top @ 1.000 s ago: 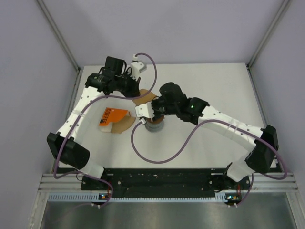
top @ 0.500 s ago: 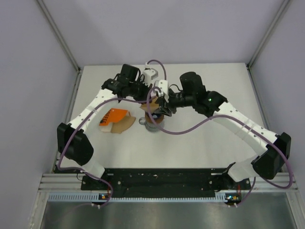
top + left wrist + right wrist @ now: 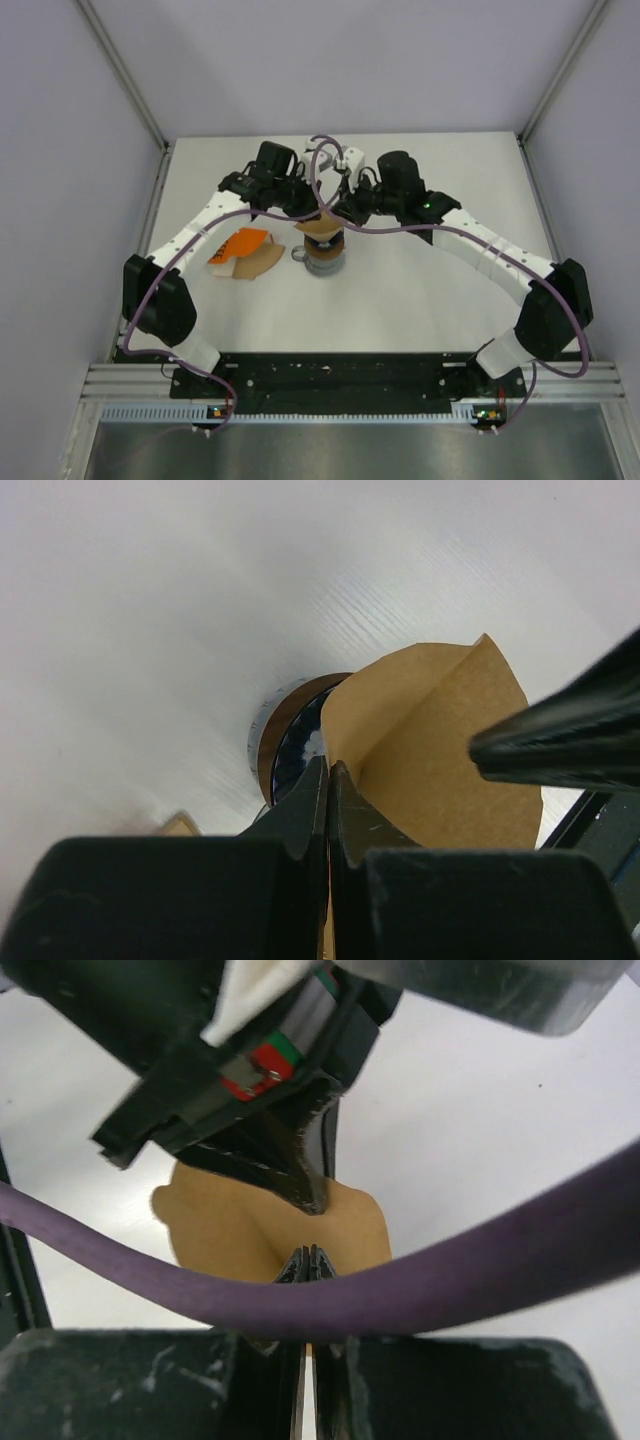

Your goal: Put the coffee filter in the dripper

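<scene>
The coffee filter [image 3: 440, 750], a tan paper cone spread partly open, hangs over the dripper [image 3: 292, 752], whose blue ribbed inside shows within a brown ring on the grey mug [image 3: 325, 262]. My left gripper [image 3: 328, 767] is shut on the filter's near wall, with paper running down between the jaws. My right gripper [image 3: 310, 1253] is shut on nothing just above the filter [image 3: 230, 1230], tan paper showing beyond its fingers. In the top view both grippers, left [image 3: 316, 213] and right [image 3: 337, 217], meet over the filter [image 3: 321, 229] above the mug.
An orange packet [image 3: 238, 243] with a stack of tan papers [image 3: 258, 264] lies left of the mug. A purple cable [image 3: 450, 1280] crosses the right wrist view and loops over both wrists. Side walls enclose the white table [image 3: 450, 180].
My left gripper carried the filter rightward over the mug. My right gripper left the mug's side, swung to the far side, opened briefly and shut on nothing above the filter.
</scene>
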